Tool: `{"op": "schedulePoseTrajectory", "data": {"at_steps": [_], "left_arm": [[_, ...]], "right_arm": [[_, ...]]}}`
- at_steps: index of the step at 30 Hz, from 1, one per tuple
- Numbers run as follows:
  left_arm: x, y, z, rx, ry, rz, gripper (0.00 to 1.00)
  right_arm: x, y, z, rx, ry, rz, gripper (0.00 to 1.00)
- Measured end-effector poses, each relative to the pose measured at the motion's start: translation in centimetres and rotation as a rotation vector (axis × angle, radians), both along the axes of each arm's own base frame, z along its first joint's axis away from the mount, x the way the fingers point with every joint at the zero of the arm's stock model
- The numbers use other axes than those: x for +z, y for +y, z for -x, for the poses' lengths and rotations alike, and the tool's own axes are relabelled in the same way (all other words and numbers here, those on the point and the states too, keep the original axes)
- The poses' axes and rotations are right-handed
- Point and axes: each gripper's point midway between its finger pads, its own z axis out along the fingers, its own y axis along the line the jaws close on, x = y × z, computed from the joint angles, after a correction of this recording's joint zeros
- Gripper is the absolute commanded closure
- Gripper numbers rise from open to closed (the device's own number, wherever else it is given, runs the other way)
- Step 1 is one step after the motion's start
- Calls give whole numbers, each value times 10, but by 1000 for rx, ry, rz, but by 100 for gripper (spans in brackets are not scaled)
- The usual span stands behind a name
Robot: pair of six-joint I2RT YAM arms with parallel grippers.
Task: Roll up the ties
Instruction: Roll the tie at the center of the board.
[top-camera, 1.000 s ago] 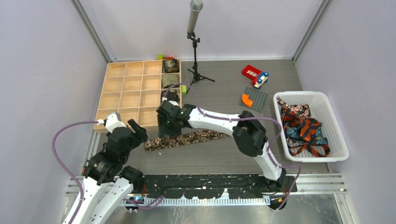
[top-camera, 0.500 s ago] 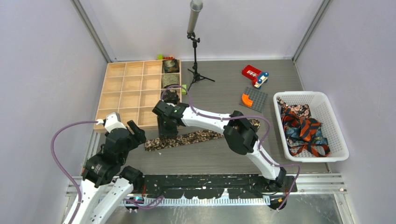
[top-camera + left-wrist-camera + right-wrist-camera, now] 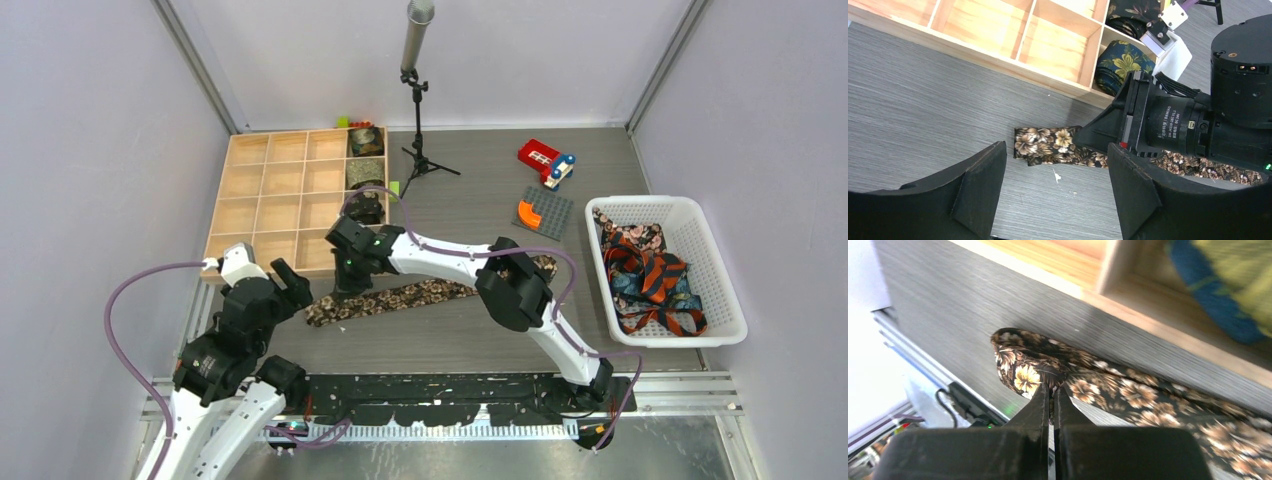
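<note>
Just in front of the wooden compartment tray (image 3: 270, 188), the right gripper (image 3: 1050, 389) pinches the folded end of the brown floral tie (image 3: 1128, 390); the left gripper (image 3: 1055, 149) hangs open nearby.

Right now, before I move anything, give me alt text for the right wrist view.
The right claw is shut on the folded end of a brown floral fabric necktie lying on a grey wood-grain table. Behind it runs the edge of a pale wooden compartment box, with a blurred blue-and-green fabric roll in one compartment at upper right.
</note>
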Motion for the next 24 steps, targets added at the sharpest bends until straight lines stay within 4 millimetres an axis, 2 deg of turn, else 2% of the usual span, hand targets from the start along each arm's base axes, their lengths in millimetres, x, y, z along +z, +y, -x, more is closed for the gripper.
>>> {"op": "schedulePoseTrajectory", "data": {"at_steps": [5, 9, 13, 15, 18, 20, 24], "left_arm": [[-3, 2, 2, 4, 13, -6, 26], [-4, 3, 5, 5, 27, -13, 28], [-1, 4, 6, 5, 35, -15, 34], [-1, 3, 6, 6, 43, -15, 39], [-7, -1, 4, -2, 81, -17, 43], [-12, -6, 3, -16, 114, -16, 50], [-21, -19, 1, -65, 172, 5, 64]], "right_arm": [[2, 27, 5, 12, -7, -187, 100], [-10, 39, 8, -1, -39, -309, 100], [-35, 31, 9, -40, -80, -370, 100], [-33, 25, 6, -61, -116, -390, 100], [-31, 6, 1, -96, -191, -388, 100], [-30, -4, -1, -105, -226, -377, 100], [-15, -9, -7, -100, -288, -381, 100]]}}
